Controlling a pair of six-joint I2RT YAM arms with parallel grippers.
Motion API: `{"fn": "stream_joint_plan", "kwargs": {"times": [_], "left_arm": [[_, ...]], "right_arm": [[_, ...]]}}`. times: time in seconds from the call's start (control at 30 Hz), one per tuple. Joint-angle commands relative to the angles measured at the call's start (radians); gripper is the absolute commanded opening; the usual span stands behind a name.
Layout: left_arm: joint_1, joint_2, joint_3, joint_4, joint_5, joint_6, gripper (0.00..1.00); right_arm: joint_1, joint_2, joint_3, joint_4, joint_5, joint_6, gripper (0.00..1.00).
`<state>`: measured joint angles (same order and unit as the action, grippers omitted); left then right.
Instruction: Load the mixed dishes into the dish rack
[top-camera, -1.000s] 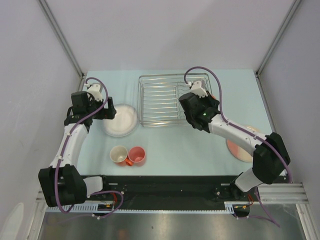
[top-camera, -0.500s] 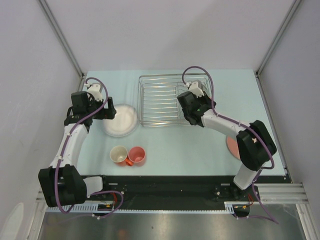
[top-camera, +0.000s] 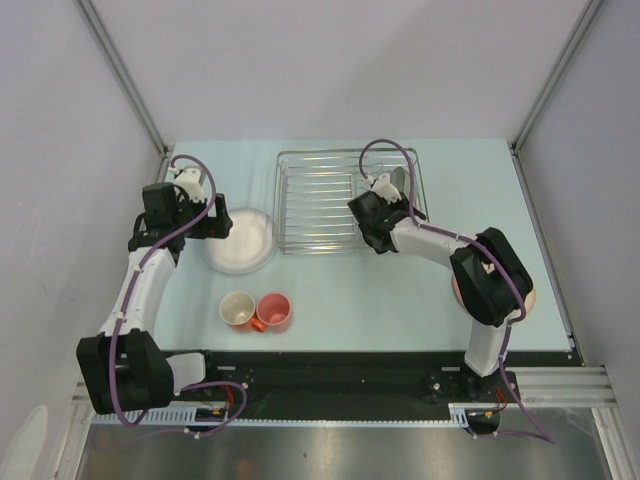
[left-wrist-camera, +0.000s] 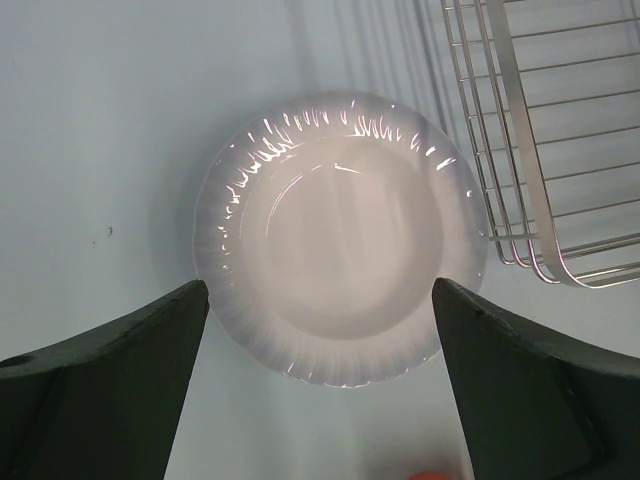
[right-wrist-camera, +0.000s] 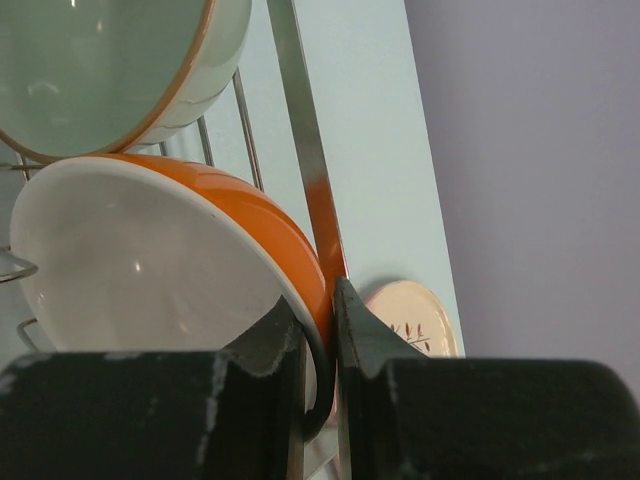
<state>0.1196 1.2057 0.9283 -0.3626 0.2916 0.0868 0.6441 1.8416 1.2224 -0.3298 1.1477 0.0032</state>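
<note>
Right gripper was clamped on the orange bowl's rim, apparently to seat it on edge inside the rack, beside the green bowl. Left gripper hung spread wide over the plate left of the rack, likely positioned for pickup.

lab enclosure, grey panels, metal frame

Left arm and right arm with white link shells, chunky black joint housings, looping purple cables, matte black wedge-shaped fingers
</note>
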Motion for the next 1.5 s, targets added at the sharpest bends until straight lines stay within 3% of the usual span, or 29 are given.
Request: {"fn": "stream_joint_plan", "kwargs": {"times": [0.0,0.03,0.3,0.47,0.57,0.67,0.77,0.87,1.03,1.3,1.47], "left_arm": [[0.008,-0.025,0.023,0.011,0.001,0.007,1.00],[0.008,-0.024,0.023,0.011,0.000,0.005,1.00],[0.008,-0.028,0.015,0.013,0.001,0.007,1.00],[0.008,-0.031,0.020,0.013,0.000,0.007,1.00],[0.008,-0.034,0.020,0.011,0.003,0.007,0.99],[0.008,-0.035,0.020,0.011,0.004,0.007,1.00],[0.009,-0.026,0.015,0.010,-0.006,0.014,0.99],[0.009,-0.020,-0.005,0.019,-0.034,0.024,1.00],[0.051,0.005,-0.014,0.025,-0.043,0.036,1.00],[0.202,0.109,-0.051,0.040,-0.037,0.135,0.99],[0.227,0.210,-0.059,0.054,-0.010,0.166,0.96]], "right_arm": [[0.022,0.008,0.043,-0.025,-0.013,0.064,0.13],[0.026,0.005,0.045,-0.028,-0.011,0.064,0.24],[0.026,-0.123,0.055,-0.080,0.000,0.078,0.79],[0.005,-0.293,0.072,-0.196,-0.074,0.167,0.86],[-0.044,-0.422,0.071,-0.313,-0.181,0.354,1.00],[-0.158,-0.520,0.046,-0.439,-0.282,0.564,1.00],[-0.235,-0.588,-0.052,-0.381,-0.471,0.520,1.00],[-0.143,-0.631,-0.101,-0.331,-0.493,0.491,0.97],[0.066,-0.539,-0.077,-0.276,-0.485,0.480,0.91],[0.192,-0.461,0.015,-0.209,-0.552,0.515,0.89],[0.304,-0.365,0.071,-0.146,-0.588,0.508,0.88]]}}
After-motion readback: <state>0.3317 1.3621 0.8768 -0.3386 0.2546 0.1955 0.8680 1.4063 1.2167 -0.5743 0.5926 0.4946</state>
